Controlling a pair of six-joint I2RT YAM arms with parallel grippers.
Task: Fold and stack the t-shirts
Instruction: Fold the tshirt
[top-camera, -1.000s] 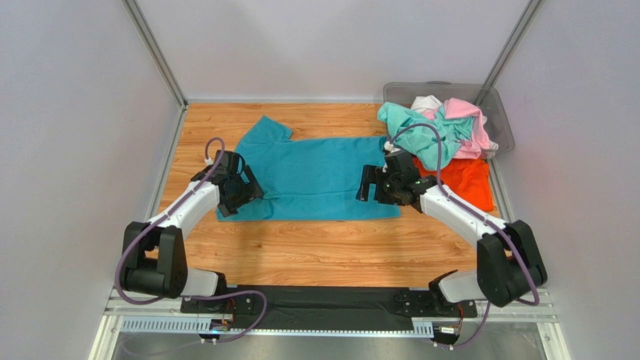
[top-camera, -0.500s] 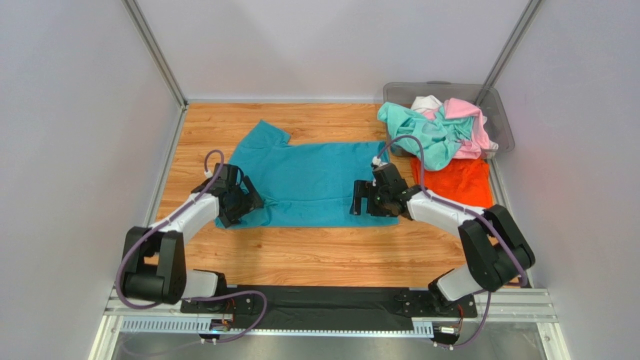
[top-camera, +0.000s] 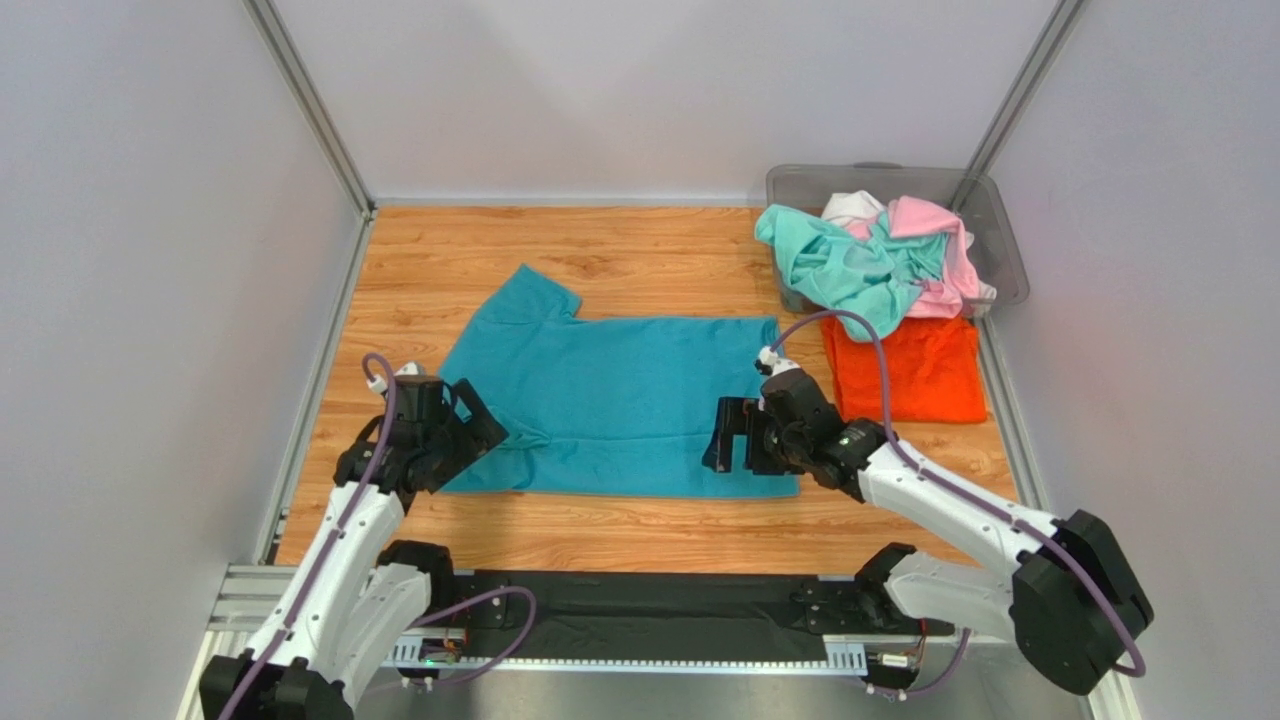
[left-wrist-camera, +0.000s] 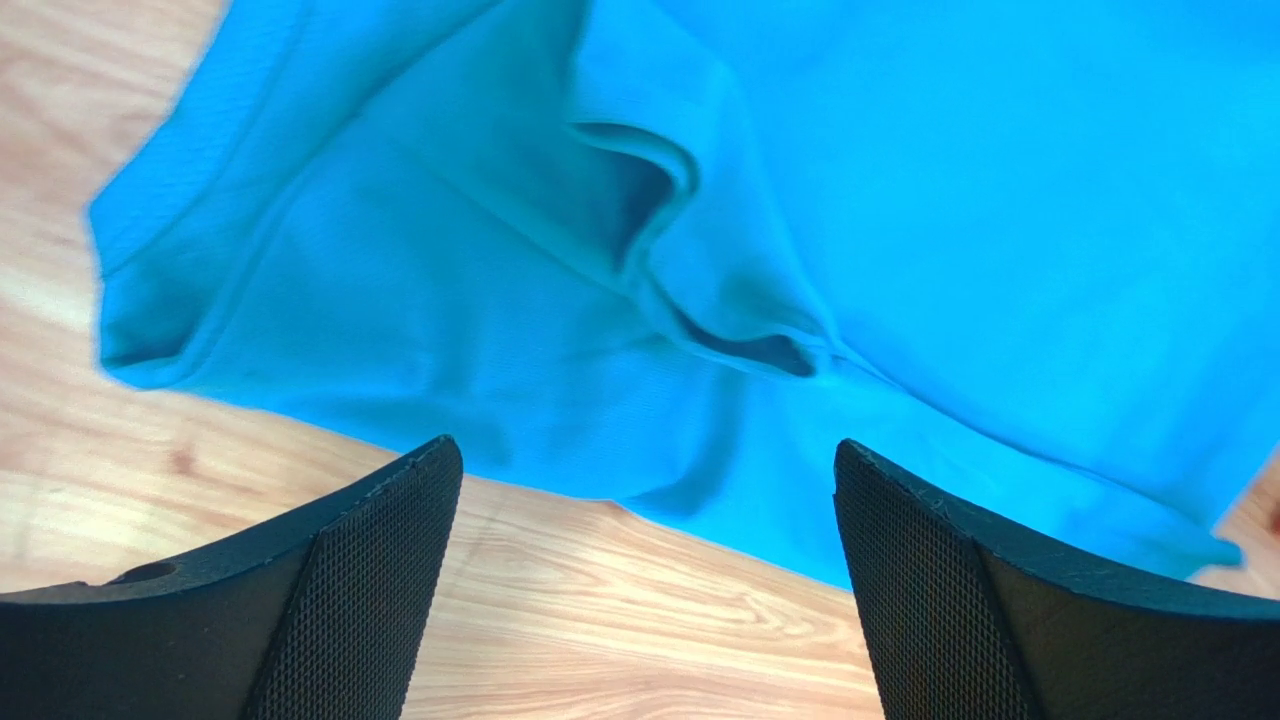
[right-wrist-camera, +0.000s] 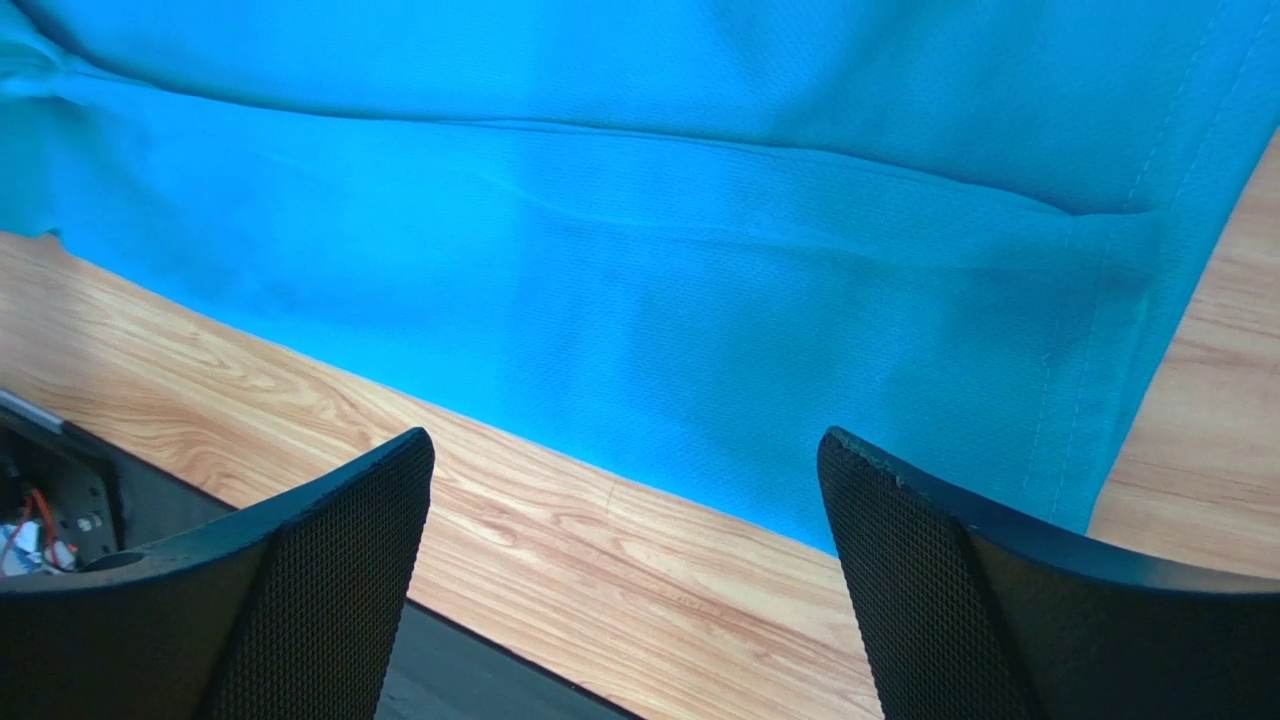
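Note:
A teal-blue t-shirt (top-camera: 616, 398) lies spread flat on the wooden table (top-camera: 646, 240), one sleeve pointing to the far left. My left gripper (top-camera: 469, 435) hovers open at its near left corner; in the left wrist view the rumpled cloth (left-wrist-camera: 661, 225) lies just ahead of the open gripper (left-wrist-camera: 643, 600), with bare wood between the fingers (left-wrist-camera: 361, 585). My right gripper (top-camera: 727, 437) stands open at the near right hem (right-wrist-camera: 676, 375), nothing between the pads (right-wrist-camera: 932, 600) of the gripper (right-wrist-camera: 624, 585). An orange shirt (top-camera: 906, 368) lies flat at the right.
A grey translucent bin (top-camera: 999, 210) at the back right holds a heap of mint-green (top-camera: 842, 263), pink (top-camera: 935, 240) and white (top-camera: 852, 206) shirts, spilling over its front rim. The black base rail (right-wrist-camera: 90, 495) runs along the near edge.
Both grippers have drawn back toward the near edge, still open. The teal-blue shirt now lies nearer the front of the table than before.

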